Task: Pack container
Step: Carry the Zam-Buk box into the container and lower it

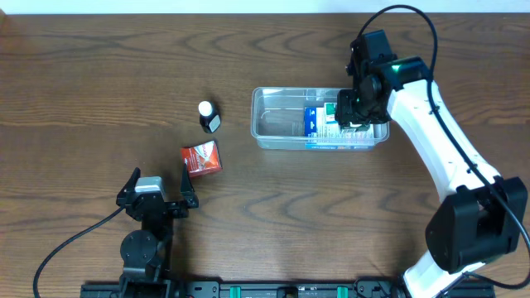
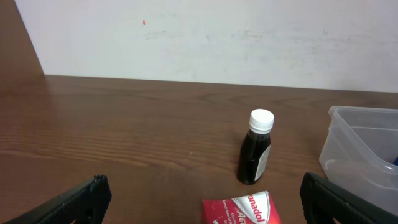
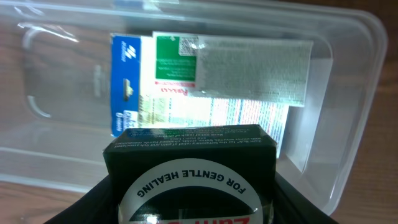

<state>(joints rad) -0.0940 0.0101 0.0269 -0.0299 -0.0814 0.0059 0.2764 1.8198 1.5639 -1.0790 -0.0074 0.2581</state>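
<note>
The clear plastic container [image 1: 273,124] lies right of the table's middle and holds a blue and white box [image 1: 312,122]. It also shows in the right wrist view [image 3: 348,93], with the box [image 3: 205,81] flat inside. My right gripper [image 1: 358,108] hangs over the container's right end, shut on a dark box [image 3: 189,171] printed "FOR GENTLE HEALING". My left gripper [image 2: 205,202] is open and empty at the front left. Just ahead of it lie a red box [image 1: 202,158] [image 2: 241,210] and an upright dark bottle with a white cap [image 1: 207,116] [image 2: 256,149].
The wooden table [image 1: 99,74] runs to a white wall at the back [image 2: 205,37]. The right arm's white link [image 1: 439,141] reaches across the right side. A black cable [image 1: 66,244] trails from the left gripper.
</note>
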